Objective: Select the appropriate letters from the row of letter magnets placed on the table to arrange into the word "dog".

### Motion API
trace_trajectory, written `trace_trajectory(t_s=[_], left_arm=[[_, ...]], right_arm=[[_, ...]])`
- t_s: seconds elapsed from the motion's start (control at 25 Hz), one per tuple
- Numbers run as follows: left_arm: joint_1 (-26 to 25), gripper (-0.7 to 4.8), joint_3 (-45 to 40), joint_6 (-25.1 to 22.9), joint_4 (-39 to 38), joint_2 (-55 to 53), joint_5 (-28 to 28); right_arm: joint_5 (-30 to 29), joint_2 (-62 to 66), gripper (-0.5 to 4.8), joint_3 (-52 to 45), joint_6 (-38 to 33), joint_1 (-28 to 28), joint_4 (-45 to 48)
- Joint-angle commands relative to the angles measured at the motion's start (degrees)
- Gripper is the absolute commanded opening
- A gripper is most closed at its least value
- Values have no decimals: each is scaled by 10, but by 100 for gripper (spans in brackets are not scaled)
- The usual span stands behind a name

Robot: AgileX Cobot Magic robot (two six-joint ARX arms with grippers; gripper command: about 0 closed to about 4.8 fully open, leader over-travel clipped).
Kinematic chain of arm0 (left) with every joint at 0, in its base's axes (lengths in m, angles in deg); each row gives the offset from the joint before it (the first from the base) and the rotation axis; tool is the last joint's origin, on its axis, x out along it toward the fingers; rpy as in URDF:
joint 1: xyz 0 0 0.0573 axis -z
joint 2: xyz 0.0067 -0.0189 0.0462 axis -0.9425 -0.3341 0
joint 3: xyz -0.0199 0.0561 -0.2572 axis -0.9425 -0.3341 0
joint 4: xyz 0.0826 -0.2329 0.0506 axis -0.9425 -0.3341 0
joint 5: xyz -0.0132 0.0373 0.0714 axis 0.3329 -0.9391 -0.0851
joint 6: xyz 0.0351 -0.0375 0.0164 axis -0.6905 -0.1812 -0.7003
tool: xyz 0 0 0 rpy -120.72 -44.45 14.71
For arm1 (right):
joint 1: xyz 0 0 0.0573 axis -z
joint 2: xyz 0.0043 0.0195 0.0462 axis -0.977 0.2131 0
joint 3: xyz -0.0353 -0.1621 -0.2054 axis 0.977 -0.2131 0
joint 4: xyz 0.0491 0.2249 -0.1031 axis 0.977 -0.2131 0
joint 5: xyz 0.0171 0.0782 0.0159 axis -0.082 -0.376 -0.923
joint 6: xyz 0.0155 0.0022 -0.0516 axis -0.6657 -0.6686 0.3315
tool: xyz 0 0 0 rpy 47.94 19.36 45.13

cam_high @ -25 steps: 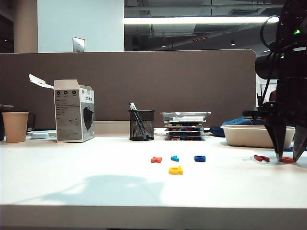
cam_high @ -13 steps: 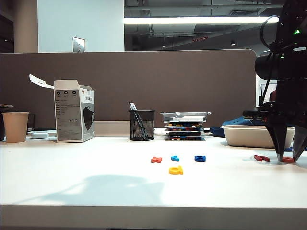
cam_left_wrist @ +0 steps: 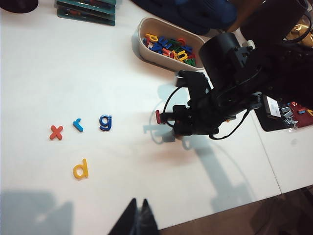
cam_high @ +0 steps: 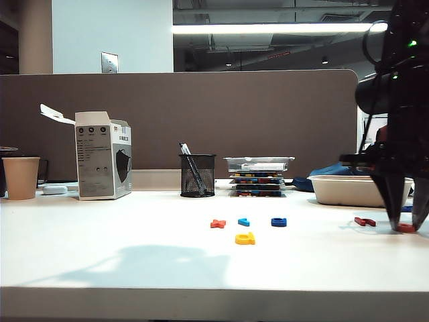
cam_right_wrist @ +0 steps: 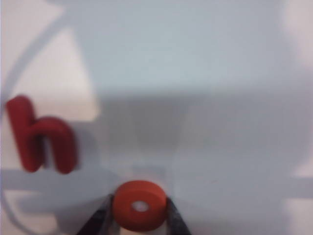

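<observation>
On the white table (cam_high: 134, 261) lie an orange x (cam_high: 218, 223), a light-blue letter (cam_high: 243, 221) and a dark blue g (cam_high: 279, 221) in a row, with a yellow d (cam_high: 245, 238) just in front. At the far right my right gripper (cam_high: 406, 225) points down, shut on the orange-red o (cam_right_wrist: 140, 205); both fingers (cam_right_wrist: 172, 215) press its sides while it rests on the table. A dark red h (cam_right_wrist: 41, 139) lies beside it. My left gripper (cam_left_wrist: 138, 203) is shut and empty, high over the table's near edge, away from the d (cam_left_wrist: 80, 169) and g (cam_left_wrist: 105, 122).
A beige tray (cam_left_wrist: 168, 46) of several spare letters stands behind the right arm (cam_left_wrist: 220, 103). Along the back stand a mesh pen cup (cam_high: 198, 175), a stack of flat boxes (cam_high: 259, 176), a white carton (cam_high: 102, 155) and a paper cup (cam_high: 21, 177).
The right gripper's fingers have drawn in against the orange-red o and the wrist has tilted a little. The left arm and the other letters have not moved.
</observation>
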Motion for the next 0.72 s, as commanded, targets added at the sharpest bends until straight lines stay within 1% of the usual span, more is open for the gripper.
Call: trace_trajectory(t_s=[0.04, 0.32, 0.44, 0.72], left_arm=[[0, -2, 3, -2, 5, 1, -3], [0, -2, 3, -2, 5, 1, -3], [0, -2, 3, -2, 5, 1, -3], [0, -2, 3, -2, 5, 1, -3]], right_arm=[[-14, 4, 135, -4, -3, -38, -7], [-20, 4, 135, -4, -35, -85, -5], [-24, 4, 135, -4, -60, -121, -3], [-26, 4, 136, -4, -99, -178, 5]])
